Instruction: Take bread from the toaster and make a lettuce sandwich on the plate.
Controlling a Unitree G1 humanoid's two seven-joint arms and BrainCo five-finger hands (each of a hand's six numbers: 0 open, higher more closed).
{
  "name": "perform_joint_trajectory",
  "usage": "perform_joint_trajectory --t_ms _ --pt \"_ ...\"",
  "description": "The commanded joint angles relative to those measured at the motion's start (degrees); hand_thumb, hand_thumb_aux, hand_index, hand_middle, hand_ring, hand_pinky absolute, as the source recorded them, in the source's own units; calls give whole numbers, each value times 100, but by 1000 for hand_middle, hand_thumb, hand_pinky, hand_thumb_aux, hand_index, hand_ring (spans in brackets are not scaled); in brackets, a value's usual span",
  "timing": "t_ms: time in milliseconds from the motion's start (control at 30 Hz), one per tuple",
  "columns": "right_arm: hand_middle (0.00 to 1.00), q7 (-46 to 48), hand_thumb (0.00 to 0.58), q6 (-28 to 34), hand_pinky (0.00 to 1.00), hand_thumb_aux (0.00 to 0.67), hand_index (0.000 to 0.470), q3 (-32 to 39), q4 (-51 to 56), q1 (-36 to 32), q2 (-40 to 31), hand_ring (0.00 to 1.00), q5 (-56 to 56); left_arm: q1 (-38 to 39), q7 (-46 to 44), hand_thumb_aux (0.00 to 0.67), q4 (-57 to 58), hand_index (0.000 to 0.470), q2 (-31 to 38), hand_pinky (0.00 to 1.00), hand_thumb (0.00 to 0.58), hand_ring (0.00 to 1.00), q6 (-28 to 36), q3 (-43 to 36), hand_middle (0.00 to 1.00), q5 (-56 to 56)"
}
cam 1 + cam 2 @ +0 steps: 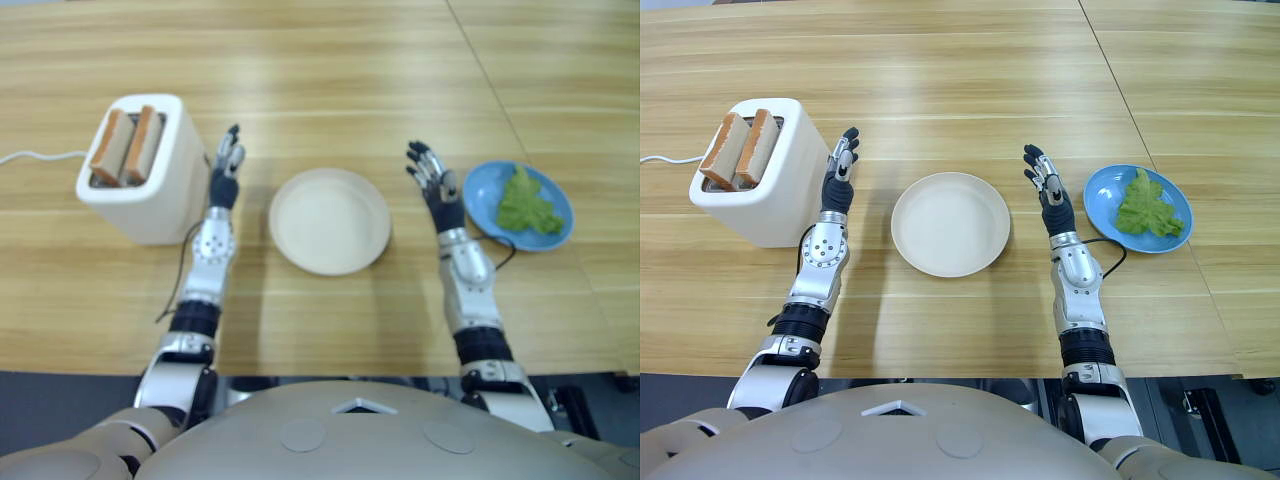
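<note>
White toaster (765,200) stands at the far left of the wooden desk (960,70), a pale cord (665,159) trailing off its left side. Two slices of bread (740,148) stand on edge in its slots, side by side, tan crusts well above the top and their long edges running away from the robot with a slight lean to the right. They look toasted, dry and stiff.

Just beside the toaster's right wall hovers the left hand (841,172), fingers stretched forward and holding nothing. The bread lies to its left and higher, so this hand is far nearer than the other; I judge it must rise and cross over the top to pinch a slice.

At centre sits the cream plate (950,225), bare. Right of it the right hand (1048,190) hovers open and released, grasping nothing. Near its right side a blue dish (1100,195) carries one crinkled green lettuce (1143,208) leaf.
</note>
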Motion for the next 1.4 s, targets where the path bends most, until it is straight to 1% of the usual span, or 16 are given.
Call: perform_joint_trajectory --t_ms 33,367,433,500,600,667,700,733,800,833,900,1000,1100,1167,1400 --pt "0 -17 0 105 0 0 0 -78 126 -13 -17 0 67 23 -24 0 35 0 -33 0 0 0 28 -8 0 -38" --pt "0 2 0 122 0 0 0 -106 162 -39 -11 0 52 2 -19 0 56 0 -27 0 0 0 47 28 0 -80" --pt "0 0 0 122 0 0 0 -103 170 -40 -9 0 46 35 -56 0 -131 0 -14 0 0 0 138 -6 0 -57" --pt "0 -2 0 123 0 0 0 -100 169 -35 -7 0 41 222 -213 0 -1094 0 39 0 0 0 326 -14 0 -142" --pt "0 -3 0 118 0 0 0 -105 167 -14 -6 0 39 486 -696 0 -3551 0 408 0 0 0 1116 192 0 -473" --pt "0 -19 0 100 0 0 0 -116 174 19 2 0 35 505 -1091 0 -5078 0 999 0 0 0 1783 652 0 -794" --pt "0 -26 0 93 0 0 0 -119 178 31 6 0 34 513 -1287 0 -5577 0 1352 0 0 0 2134 928 0 -880" --pt "0 -37 0 82 0 0 0 -121 192 41 19 0 31 535 -1473 0 -5809 0 1855 0 0 0 2344 1433 0 -822" --pt "0 -63 0 59 0 0 0 -115 222 52 47 0 16 731 -1668 0 -5673 0 2661 0 0 0 2590 2202 0 -324" --pt "0 -67 0 51 0 0 0 -115 233 53 55 0 10 828 -1700 0 -5575 0 2897 0 0 0 2653 2378 0 -147" --pt "0 -79 0 49 0 0 0 -112 216 67 76 0 2 1142 -1728 0 -5212 0 3266 0 0 0 2822 2500 0 270" --pt "0 -86 0 47 0 0 0 -104 198 81 87 0 1 1632 -1557 0 -4596 0 3666 0 0 0 3038 2410 0 1231" --pt "0 -91 0 51 0 0 0 -98 157 113 89 0 -1 2011 -1231 0 -3853 0 3873 0 0 0 3340 2062 0 2237" --pt "0 -92 0 54 0 0 0 -89 135 130 88 0 -5 2120 -1105 0 -3450 0 3937 0 0 0 3561 1803 0 2721" --pt "0 -88 0 75 0 0 0 -76 93 147 67 0 -7 2089 -1056 0 -2989 0 3829 0 0 0 3903 1287 0 3166"
